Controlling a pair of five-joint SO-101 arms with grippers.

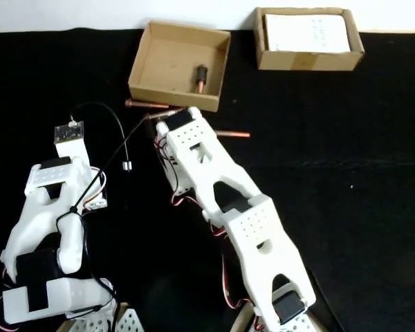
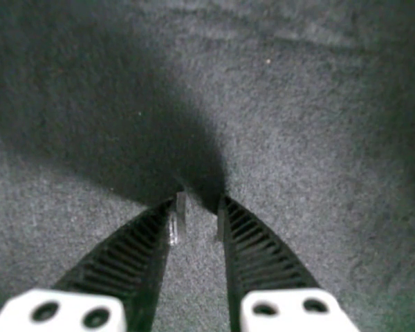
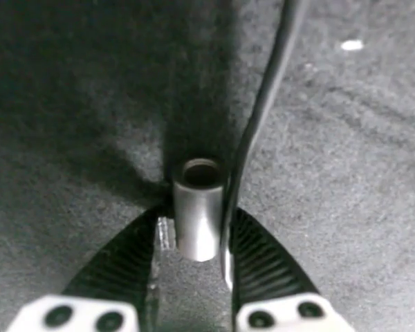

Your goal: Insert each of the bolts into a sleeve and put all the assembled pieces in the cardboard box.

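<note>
Sleeve (image 3: 199, 216) of smooth grey metal, a short hollow cylinder with its round open mouth showing, clenched between the ribbed black fingers (image 3: 263, 266) of the right gripper (image 3: 197, 232), over dark, felt-like table cloth (image 1: 346, 207). Thin black cable (image 3: 263, 104) just beside the sleeve, along the inner face of one finger. Left gripper (image 2: 199, 207) pointing down at the same fuzzy cloth, ridged tapering fingers slightly parted, nothing between them. From the high view: white plastic right arm (image 1: 225, 187) stretched toward the cardboard box (image 1: 169, 93), an open brown tray with plain walls near the table's far edge. Inside it, one assembled piece (image 1: 201, 77), a stubby copper-coloured bolt seated in a dark sleeve, lying near the right-hand wall. First loose bolt (image 1: 146, 104), a slim copper rod, flat on the cloth just in front of the box's near wall. Second loose bolt (image 1: 232, 133), same shape, just beside the right arm. Second cardboard box (image 1: 308, 61), holding white paper, farther right and apart. Left arm (image 1: 48, 207) folded near the table's near edge.
</note>
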